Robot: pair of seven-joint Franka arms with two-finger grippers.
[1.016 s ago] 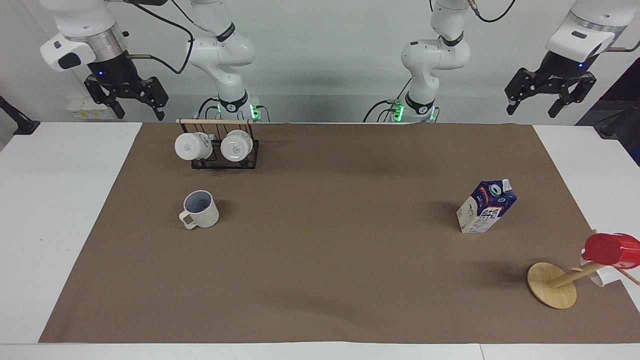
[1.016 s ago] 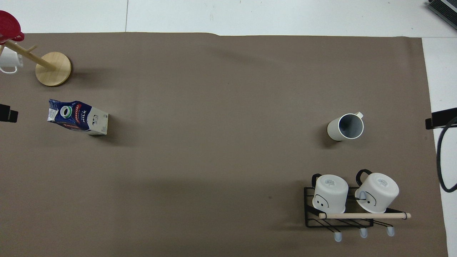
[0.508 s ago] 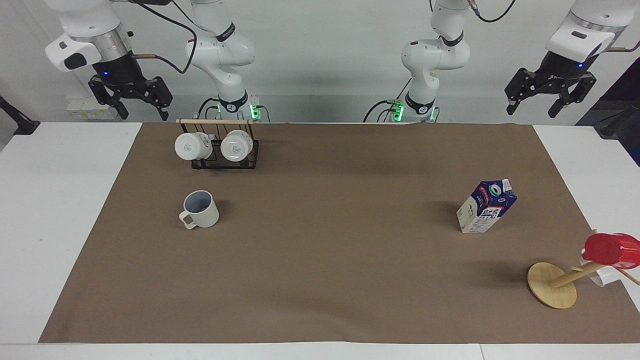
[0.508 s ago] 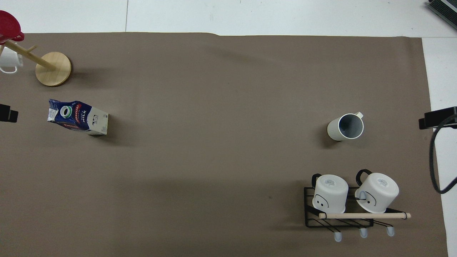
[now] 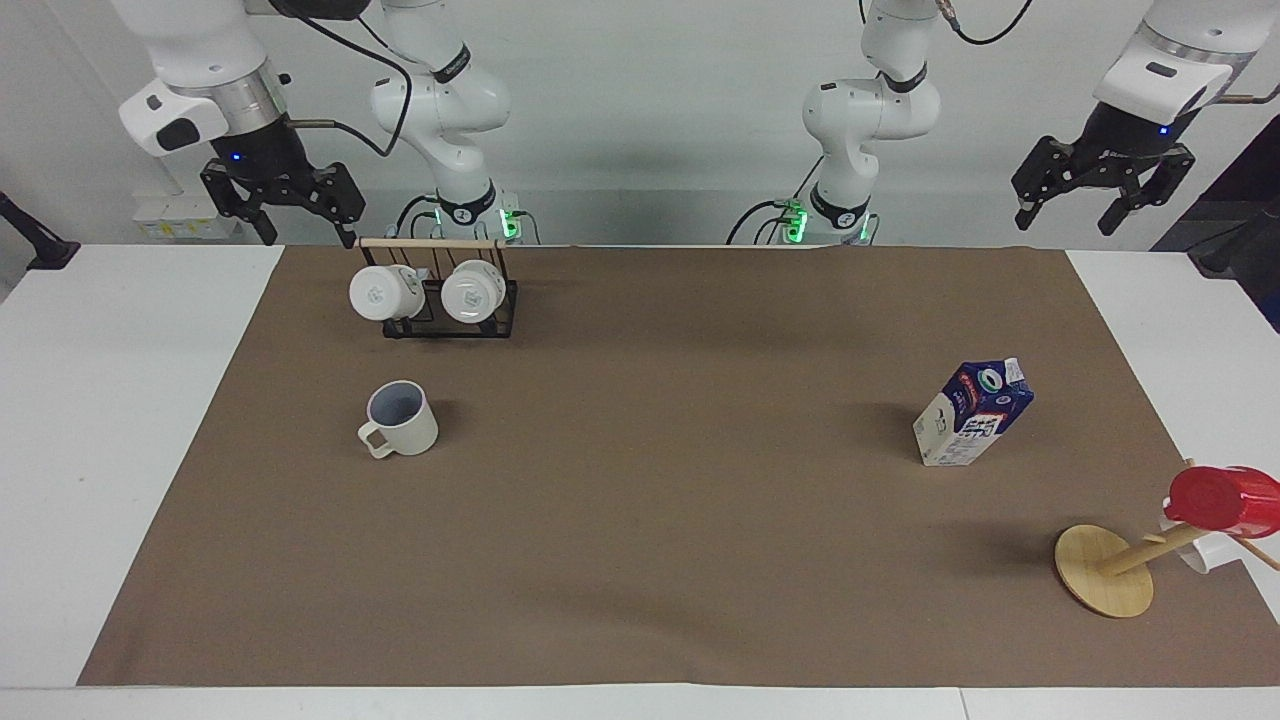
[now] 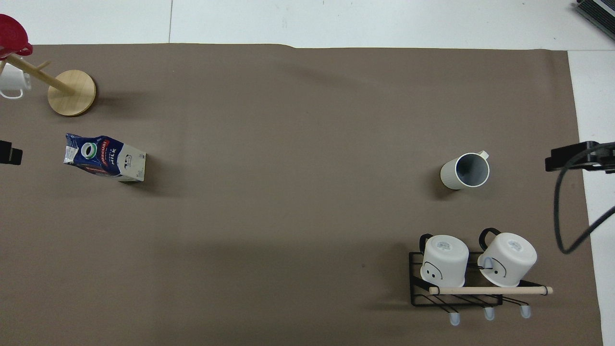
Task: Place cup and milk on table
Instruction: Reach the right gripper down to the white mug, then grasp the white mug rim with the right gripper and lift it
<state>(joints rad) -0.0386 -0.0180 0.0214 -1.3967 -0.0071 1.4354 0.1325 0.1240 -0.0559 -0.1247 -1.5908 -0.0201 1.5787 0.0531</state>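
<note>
The cream cup (image 5: 402, 418) stands upright on the brown sheet of the table (image 5: 650, 520), toward the right arm's end; it also shows in the overhead view (image 6: 465, 170). The milk carton (image 5: 972, 413) stands upright toward the left arm's end and shows in the overhead view too (image 6: 103, 157). My right gripper (image 5: 295, 215) is open and empty, raised beside the mug rack. Its edge shows in the overhead view (image 6: 571, 161), over the sheet's border beside the cup. My left gripper (image 5: 1085, 205) is open and empty, raised over the table's left-arm end, waiting.
A black wire rack (image 5: 450, 300) with two white mugs stands nearer to the robots than the cup. A wooden mug tree (image 5: 1105, 570) holding a red cup (image 5: 1225, 497) and a white mug stands farther from the robots than the milk.
My right gripper has moved inward from the table's end toward the mug rack and the cup. The left arm, the cup and the milk have not moved.
</note>
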